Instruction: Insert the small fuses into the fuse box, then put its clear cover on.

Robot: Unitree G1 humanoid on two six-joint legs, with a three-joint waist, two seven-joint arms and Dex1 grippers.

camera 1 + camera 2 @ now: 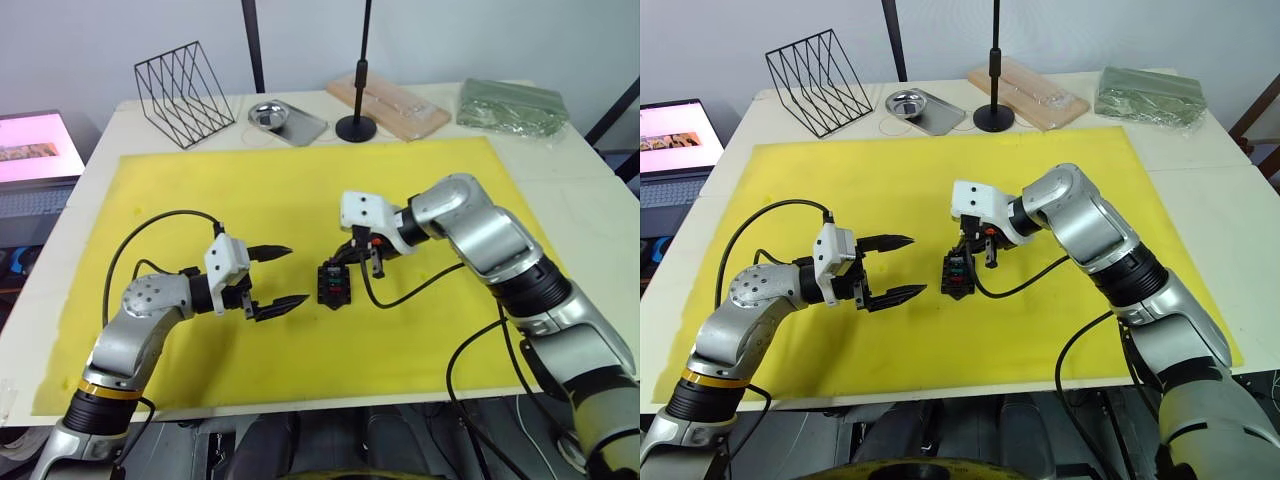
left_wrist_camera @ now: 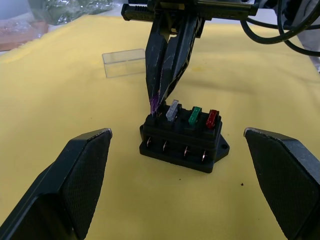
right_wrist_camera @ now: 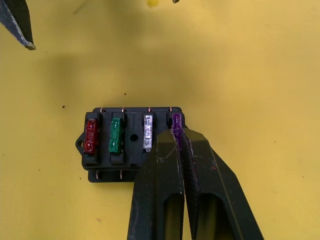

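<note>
While the left gripper waits wide open and empty, the right gripper reaches down, pinching the purple fuse over the fuse box.

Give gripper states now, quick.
Left gripper: open, empty.
Right gripper: closed on the purple fuse at the fuse box.

Silver jointed arms, black cables, white wrist housings, possibly cameras
</note>
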